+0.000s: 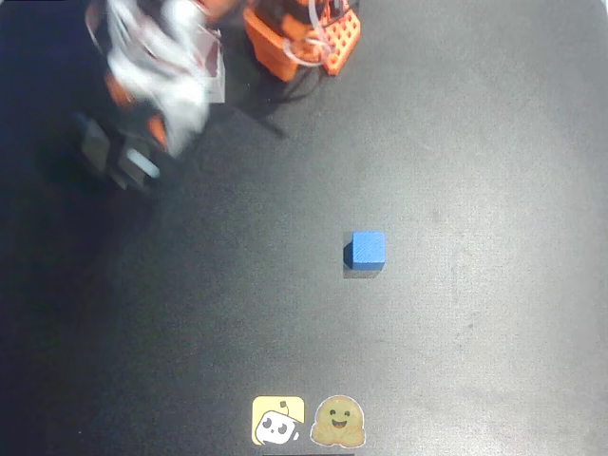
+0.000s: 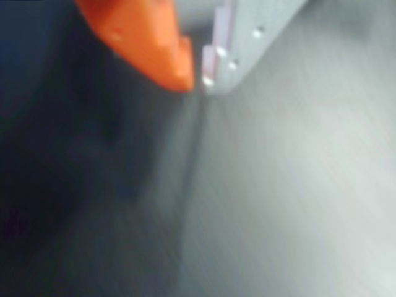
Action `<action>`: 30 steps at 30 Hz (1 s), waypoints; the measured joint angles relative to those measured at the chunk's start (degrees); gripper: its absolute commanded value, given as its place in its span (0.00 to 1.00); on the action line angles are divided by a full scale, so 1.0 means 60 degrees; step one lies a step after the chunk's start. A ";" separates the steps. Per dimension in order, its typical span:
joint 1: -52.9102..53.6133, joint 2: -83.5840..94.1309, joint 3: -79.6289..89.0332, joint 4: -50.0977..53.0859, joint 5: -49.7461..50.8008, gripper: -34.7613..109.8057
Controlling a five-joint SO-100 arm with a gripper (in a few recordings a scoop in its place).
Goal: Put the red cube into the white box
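Observation:
In the wrist view my gripper [image 2: 197,83] shows an orange finger [image 2: 148,43] and a pale grey finger [image 2: 247,31] whose tips meet, with nothing seen between them. The picture is smeared by motion over the dark mat. From overhead, my arm [image 1: 157,76] is a white and orange blur at the top left. A pale straight-edged patch [image 1: 217,71] beside it may be the white box, mostly hidden under the arm. The red cube is out of view.
A blue cube [image 1: 367,250] sits alone near the middle of the dark mat [image 1: 475,190]. The arm's orange base [image 1: 294,38] stands at the top centre. Two stickers [image 1: 309,421] lie at the bottom edge.

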 measured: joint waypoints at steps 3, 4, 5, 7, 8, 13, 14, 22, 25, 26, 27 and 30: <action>-0.1729 -0.0894 -0.0703 -0.0601 0.0000 0.24; -0.2197 -0.1157 -0.0952 -0.0688 0.0000 0.24; -0.2622 -0.1348 -0.1143 -0.0776 0.0000 0.24; -0.3296 -0.1406 -0.1230 -0.0923 0.0073 0.24; -0.3560 -0.1406 -0.1230 -0.0937 0.0103 0.24; -0.4438 -0.0337 -0.0205 -0.0967 0.0117 0.24; -0.4556 0.0103 0.0190 -0.0967 0.0117 0.24; -0.5142 0.4175 0.3574 -0.0718 0.0000 0.24; -0.5288 0.5830 0.4702 -0.0645 -0.0015 0.24; -0.5288 0.6357 0.5054 -0.0645 -0.0015 0.24; -0.5303 0.6812 0.5361 -0.0645 -0.0015 0.24; -0.5288 0.8159 0.6240 -0.0645 -0.0015 0.24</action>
